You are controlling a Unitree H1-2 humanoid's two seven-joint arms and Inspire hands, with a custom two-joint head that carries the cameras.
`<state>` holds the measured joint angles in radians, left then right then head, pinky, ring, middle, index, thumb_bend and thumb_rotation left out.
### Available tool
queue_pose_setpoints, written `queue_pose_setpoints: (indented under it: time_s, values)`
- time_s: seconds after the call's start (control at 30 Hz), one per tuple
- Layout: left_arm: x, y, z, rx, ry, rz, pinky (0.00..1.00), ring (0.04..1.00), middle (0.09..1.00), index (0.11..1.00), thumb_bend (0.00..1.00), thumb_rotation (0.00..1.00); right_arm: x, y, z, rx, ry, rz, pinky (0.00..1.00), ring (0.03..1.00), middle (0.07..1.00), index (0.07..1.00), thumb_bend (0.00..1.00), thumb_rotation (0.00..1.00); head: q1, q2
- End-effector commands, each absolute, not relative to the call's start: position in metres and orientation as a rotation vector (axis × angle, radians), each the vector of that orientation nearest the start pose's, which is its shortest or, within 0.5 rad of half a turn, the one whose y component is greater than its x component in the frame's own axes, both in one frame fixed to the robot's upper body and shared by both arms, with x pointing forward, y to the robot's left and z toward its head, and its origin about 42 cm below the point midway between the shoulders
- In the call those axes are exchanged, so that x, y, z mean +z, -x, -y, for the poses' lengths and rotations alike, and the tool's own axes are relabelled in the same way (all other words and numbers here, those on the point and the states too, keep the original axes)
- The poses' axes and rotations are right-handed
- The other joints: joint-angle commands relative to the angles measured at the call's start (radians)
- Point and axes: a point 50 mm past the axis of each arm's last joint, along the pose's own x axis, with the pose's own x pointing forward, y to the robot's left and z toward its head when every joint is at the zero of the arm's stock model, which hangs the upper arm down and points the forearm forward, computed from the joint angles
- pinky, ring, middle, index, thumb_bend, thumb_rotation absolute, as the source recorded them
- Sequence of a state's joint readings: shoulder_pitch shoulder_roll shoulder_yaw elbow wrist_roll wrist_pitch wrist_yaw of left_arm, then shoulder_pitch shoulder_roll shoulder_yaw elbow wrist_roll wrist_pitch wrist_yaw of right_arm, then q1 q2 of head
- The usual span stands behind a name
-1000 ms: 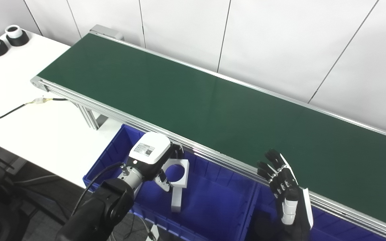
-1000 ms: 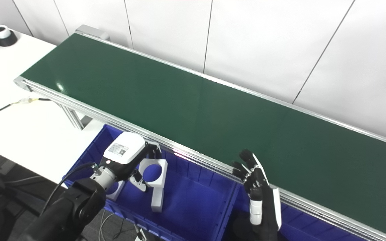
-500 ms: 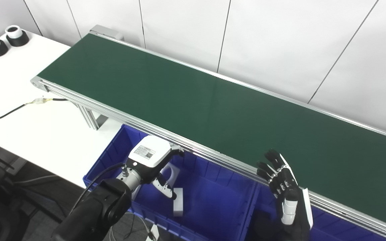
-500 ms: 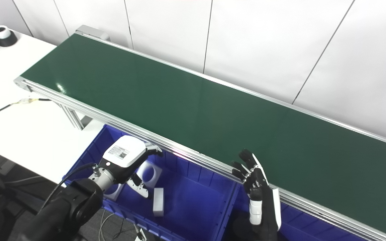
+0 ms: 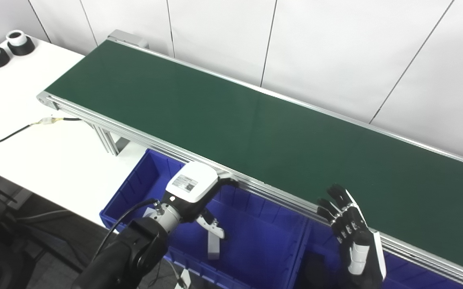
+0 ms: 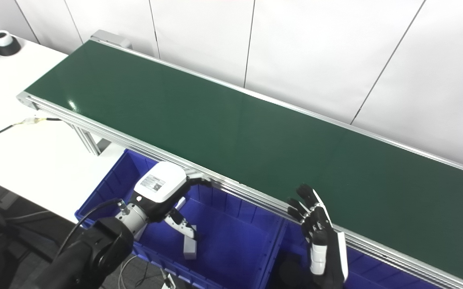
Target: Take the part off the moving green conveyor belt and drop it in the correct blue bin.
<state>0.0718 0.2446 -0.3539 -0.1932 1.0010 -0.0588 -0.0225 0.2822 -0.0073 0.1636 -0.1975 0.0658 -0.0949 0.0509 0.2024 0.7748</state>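
The stiff, light-looking part [image 5: 213,247] lies in the bin [image 5: 255,245] under the empty, spread left hand [image 5: 199,200], best gripped by its bar.

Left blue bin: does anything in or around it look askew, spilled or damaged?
Nothing stands out. The grey metal bracket part lies inside the left blue plastic bin, mostly hidden behind the open left hand. The green conveyor belt is bare.
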Motion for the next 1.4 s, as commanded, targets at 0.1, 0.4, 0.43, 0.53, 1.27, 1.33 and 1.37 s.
queue_pose_setpoints:
  time_s: [0.1, 0.4, 0.43, 0.53, 1.27, 1.33, 1.37]
  values:
    - [0.172, -0.240, -0.144, -0.272, -1.020, 0.566, 0.58, 0.660, 0.705, 0.684, 1.00, 0.38, 0.092, -0.198, 0.202, 0.123, -0.092, 0.084, 0.80, 0.814, 0.883, 0.887, 0.90, 0.98, 0.031, -0.024]
    - [0.190, -0.240, -0.088, -0.222, -0.660, 0.620, 0.55, 0.636, 0.678, 0.630, 1.00, 0.38, 0.081, -0.201, 0.245, 0.017, -0.037, 0.133, 0.85, 0.844, 0.924, 0.884, 0.89, 0.96, 0.129, -0.056]
    - [0.187, -0.241, -0.082, -0.227, -0.619, 0.587, 0.55, 0.646, 0.687, 0.633, 1.00, 0.37, 0.080, -0.201, 0.250, 0.004, -0.017, 0.144, 0.86, 0.857, 0.931, 0.894, 0.90, 0.97, 0.135, -0.058]
    - [0.171, -0.244, -0.060, -0.268, -0.519, 0.456, 0.58, 0.707, 0.754, 0.682, 0.96, 0.41, 0.077, -0.201, 0.269, -0.031, 0.000, 0.164, 0.89, 0.872, 0.923, 0.909, 0.94, 0.97, 0.190, -0.075]
    - [0.140, -0.243, -0.105, -0.469, -0.365, 0.153, 0.78, 0.890, 0.937, 0.915, 0.86, 0.56, 0.070, -0.179, 0.239, -0.059, 0.086, 0.190, 0.79, 0.816, 0.866, 0.855, 0.96, 0.95, -0.459, -0.067]
    - [0.142, -0.243, -0.115, -0.508, -0.359, 0.146, 0.80, 0.905, 0.939, 0.916, 0.85, 0.55, 0.074, -0.178, 0.223, -0.094, 0.085, 0.190, 0.79, 0.821, 0.874, 0.860, 0.92, 0.97, -0.567, -0.082]
    - [0.142, -0.243, -0.119, -0.525, -0.354, 0.142, 0.81, 0.913, 0.942, 0.917, 0.84, 0.54, 0.076, -0.178, 0.216, -0.116, 0.078, 0.187, 0.80, 0.824, 0.876, 0.859, 0.90, 0.97, -0.602, -0.092]
